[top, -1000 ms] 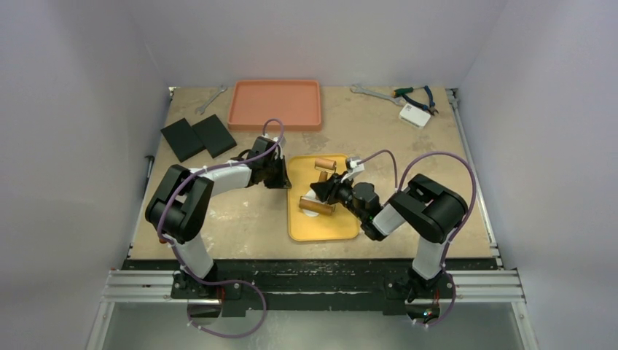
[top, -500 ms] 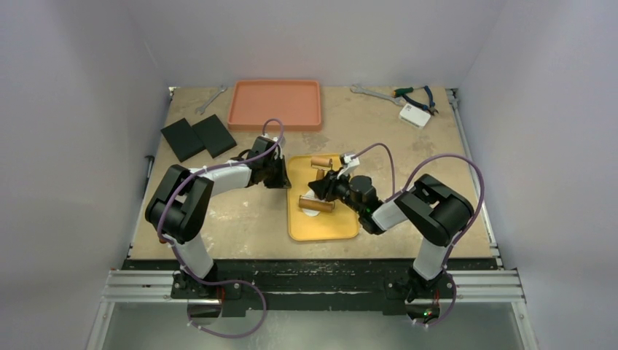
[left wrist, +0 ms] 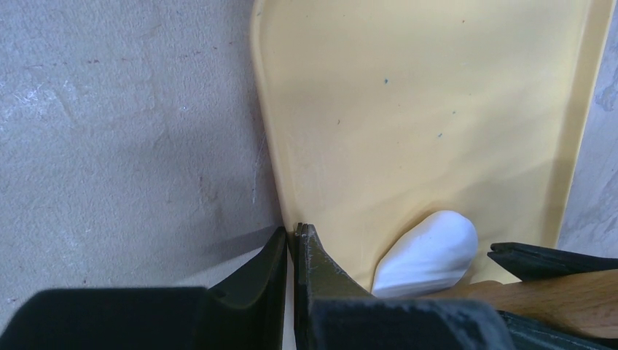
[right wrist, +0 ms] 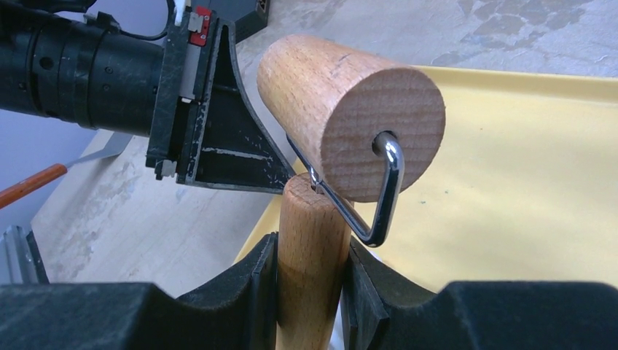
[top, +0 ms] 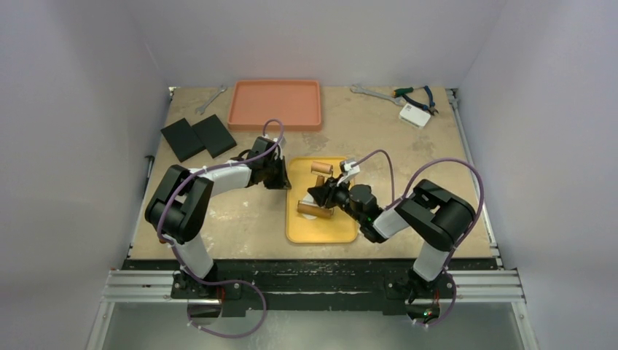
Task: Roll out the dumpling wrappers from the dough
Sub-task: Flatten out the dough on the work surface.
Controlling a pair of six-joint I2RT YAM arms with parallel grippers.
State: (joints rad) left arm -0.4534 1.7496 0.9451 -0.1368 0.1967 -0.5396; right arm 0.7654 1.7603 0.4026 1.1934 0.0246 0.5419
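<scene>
Left arm [top: 218,177] reaches in from the left, forearm low, left gripper [left wrist: 293,237] pinched tight on the yellow tray [left wrist: 437,87] rim. Right arm [top: 430,208] stretches leftward, right gripper [right wrist: 312,251] clamping its 2 fingers [right wrist: 259,273] around the roller handle [right wrist: 313,215].

Right end effector [top: 321,195] holds wooden roller [top: 314,210]; left end effector [top: 281,177] at yellow tray [top: 321,232].
</scene>
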